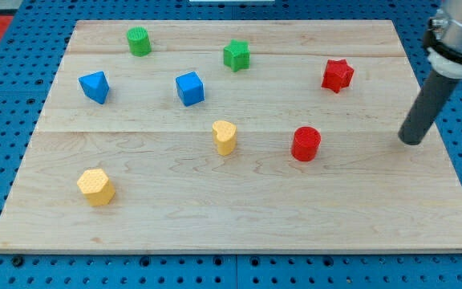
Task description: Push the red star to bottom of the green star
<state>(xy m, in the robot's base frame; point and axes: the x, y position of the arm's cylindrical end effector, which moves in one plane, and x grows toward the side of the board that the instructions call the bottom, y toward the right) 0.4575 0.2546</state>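
The red star (337, 75) lies near the board's upper right. The green star (236, 55) lies at the upper middle, to the left of the red star and slightly higher. My tip (412, 141) rests on the board at the right side, below and to the right of the red star, well apart from it. It touches no block.
A red cylinder (305, 144) lies below the red star. A yellow heart (224, 136) is at the middle, a blue cube (189, 88) and a blue block (94, 87) to the left, a green cylinder (139, 41) at upper left, a yellow hexagon (95, 187) at lower left.
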